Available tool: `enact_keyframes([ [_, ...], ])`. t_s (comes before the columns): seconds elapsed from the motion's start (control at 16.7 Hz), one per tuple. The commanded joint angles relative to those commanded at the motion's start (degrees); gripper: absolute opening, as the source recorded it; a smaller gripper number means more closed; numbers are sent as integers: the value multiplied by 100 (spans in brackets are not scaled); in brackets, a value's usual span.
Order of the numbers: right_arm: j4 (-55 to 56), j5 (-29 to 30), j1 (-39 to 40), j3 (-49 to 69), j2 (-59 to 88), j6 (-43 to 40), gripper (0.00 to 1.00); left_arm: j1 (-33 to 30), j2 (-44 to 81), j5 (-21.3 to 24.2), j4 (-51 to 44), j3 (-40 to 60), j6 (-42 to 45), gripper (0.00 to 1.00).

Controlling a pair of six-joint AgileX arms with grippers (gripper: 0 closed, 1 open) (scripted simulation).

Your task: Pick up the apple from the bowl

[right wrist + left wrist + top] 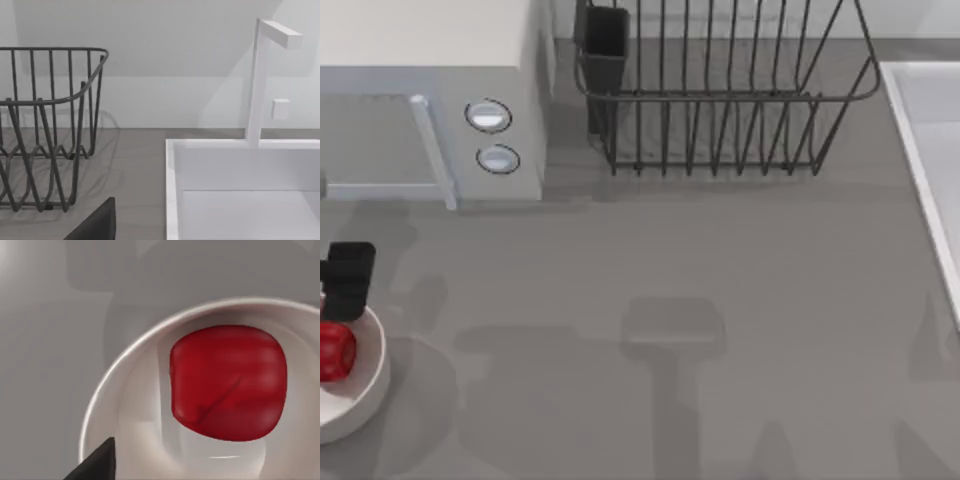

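The red apple (334, 352) lies in the off-white bowl (375, 385) at the table's left edge, partly cut off by the top view's border. My left gripper (348, 282) hangs just behind the apple, over the bowl's far rim. The left wrist view looks down at the apple (227, 382) close up inside the bowl (115, 375), and nothing touches the fruit. A dark part of the left gripper (97, 465) shows at that picture's edge. My right arm is parked at the right side, and a dark part of its gripper (97, 225) shows in the right wrist view.
A white microwave (430, 90) stands at the back left, close behind the bowl. A dark wire dish rack (720, 100) stands at the back centre. A white sink (240, 195) with a tap (260, 80) lies along the right side.
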Motion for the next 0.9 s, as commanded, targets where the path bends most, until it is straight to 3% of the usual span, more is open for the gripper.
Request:
enact_keyframes([
  [0.24,0,0,0,0,0,0,100,25,851,0,-575,585,36,100],
  [0.6,0,0,0,0,0,0,100,0,904,0,-590,601,37,100],
  [0.9,0,0,0,0,0,0,100,17,1342,1,358,78,51,100],
])
